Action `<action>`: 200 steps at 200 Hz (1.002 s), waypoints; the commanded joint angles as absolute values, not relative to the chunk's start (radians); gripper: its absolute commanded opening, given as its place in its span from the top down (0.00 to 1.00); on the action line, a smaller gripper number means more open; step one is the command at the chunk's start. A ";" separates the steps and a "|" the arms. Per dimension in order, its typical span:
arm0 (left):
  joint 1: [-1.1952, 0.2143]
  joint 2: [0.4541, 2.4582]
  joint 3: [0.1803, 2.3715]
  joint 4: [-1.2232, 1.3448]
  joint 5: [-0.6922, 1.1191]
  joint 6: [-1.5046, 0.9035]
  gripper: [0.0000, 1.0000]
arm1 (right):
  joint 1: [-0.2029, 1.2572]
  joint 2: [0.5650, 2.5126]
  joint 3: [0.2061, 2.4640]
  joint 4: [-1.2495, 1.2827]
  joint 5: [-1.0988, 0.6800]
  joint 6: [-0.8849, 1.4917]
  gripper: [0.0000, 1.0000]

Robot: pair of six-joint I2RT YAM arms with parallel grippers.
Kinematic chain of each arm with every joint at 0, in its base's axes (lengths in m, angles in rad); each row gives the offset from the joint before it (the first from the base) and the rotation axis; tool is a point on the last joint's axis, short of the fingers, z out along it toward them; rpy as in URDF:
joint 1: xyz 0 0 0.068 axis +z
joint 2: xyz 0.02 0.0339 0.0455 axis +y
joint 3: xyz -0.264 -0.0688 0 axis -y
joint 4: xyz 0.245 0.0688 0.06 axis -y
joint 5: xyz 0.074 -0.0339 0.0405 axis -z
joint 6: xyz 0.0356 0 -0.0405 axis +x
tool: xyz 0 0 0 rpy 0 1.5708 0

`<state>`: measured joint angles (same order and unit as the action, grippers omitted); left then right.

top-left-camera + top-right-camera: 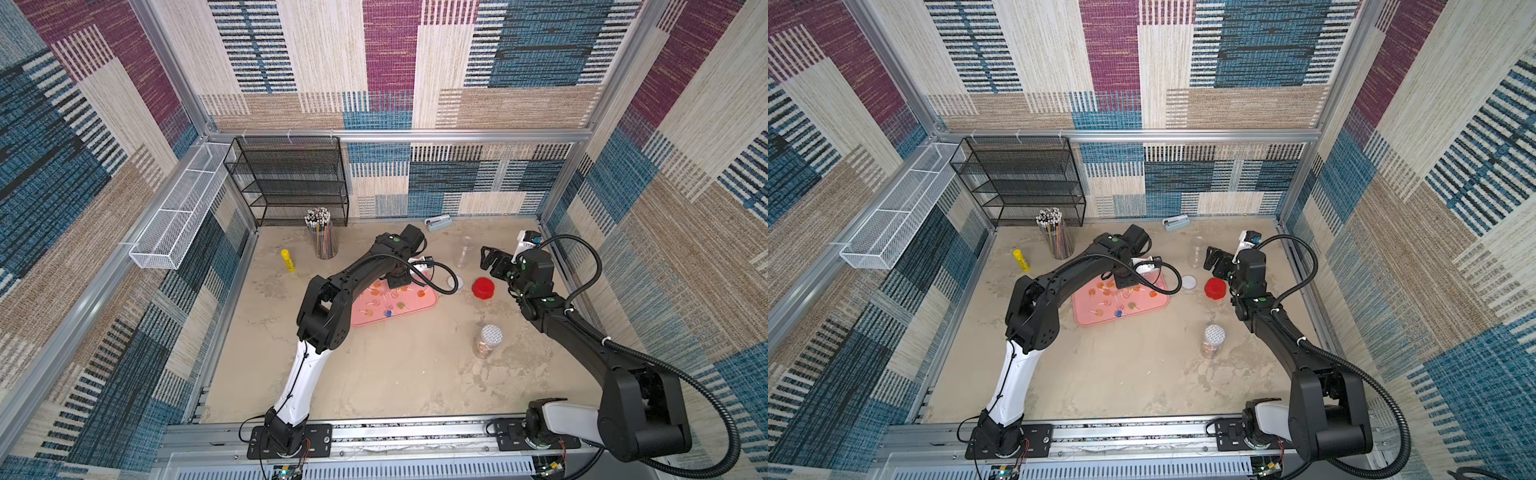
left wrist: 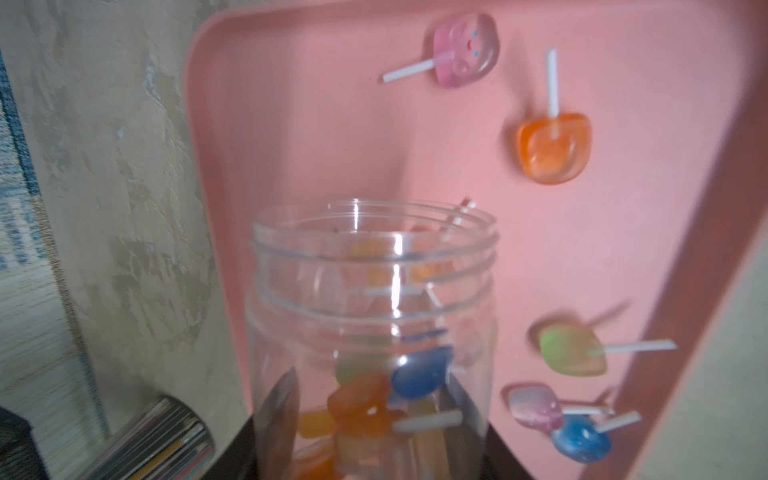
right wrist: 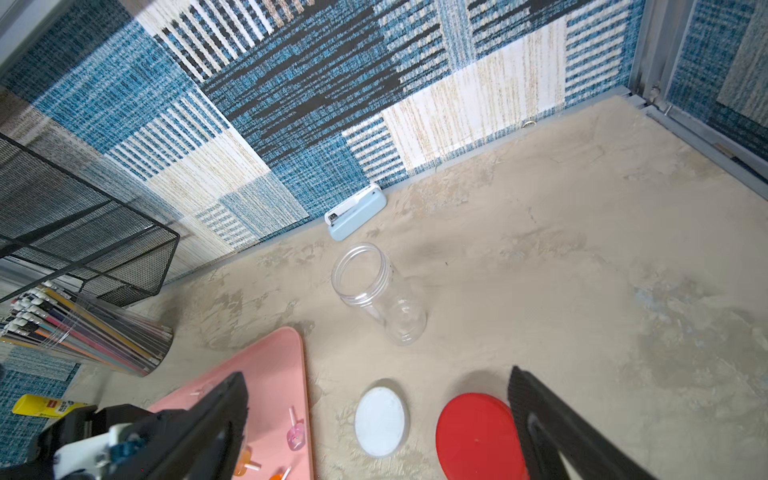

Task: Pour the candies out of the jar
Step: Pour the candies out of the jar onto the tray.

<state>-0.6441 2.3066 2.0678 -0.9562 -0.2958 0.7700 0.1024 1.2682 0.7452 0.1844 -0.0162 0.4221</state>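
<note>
My left gripper (image 2: 374, 415) is shut on a clear plastic jar (image 2: 374, 266), its dark fingers (image 2: 282, 407) showing through the wall. The open mouth of the jar faces a pink tray (image 2: 316, 124). Several candies (image 2: 422, 372) lie inside the jar, and several more candies (image 2: 552, 149) are scattered on the tray. In both top views the left gripper (image 1: 398, 277) (image 1: 1126, 279) hangs over the tray (image 1: 370, 319) (image 1: 1096, 318) and hides the jar. My right gripper (image 1: 492, 259) (image 3: 376, 374) stands open and holds nothing, off to the right of the tray.
An empty clear jar (image 1: 464, 251), a white lid (image 1: 451, 281) and a red lid (image 1: 483, 288) sit under the right gripper. A jar with a silver top (image 1: 488, 340) stands nearer the front. A pencil cup (image 1: 322, 235), yellow glue stick (image 1: 287, 260), stapler (image 1: 438, 222) and black mesh shelf (image 1: 291, 178) line the back.
</note>
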 commanded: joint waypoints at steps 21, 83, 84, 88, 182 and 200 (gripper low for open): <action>-0.673 2.347 2.092 -0.979 -0.688 0.992 1.00 | 0.102 1.264 0.739 0.216 -0.012 0.433 0.00; -0.684 2.253 2.006 -0.961 -0.716 1.106 1.00 | 0.101 1.278 0.739 0.220 -0.021 0.449 0.00; -0.684 2.250 2.002 -0.958 -0.717 1.109 1.00 | 0.102 1.278 0.739 0.219 -0.021 0.449 0.00; -0.684 2.237 1.982 -0.948 -0.721 1.118 1.00 | 0.102 1.279 0.739 0.221 -0.021 0.452 0.00; -0.665 1.909 1.537 -0.622 -0.715 1.391 1.00 | 0.102 1.296 0.746 0.233 -0.058 0.485 0.00; -0.661 1.893 1.522 -0.611 -0.712 1.403 1.00 | 0.101 1.296 0.752 0.229 -0.058 0.485 0.00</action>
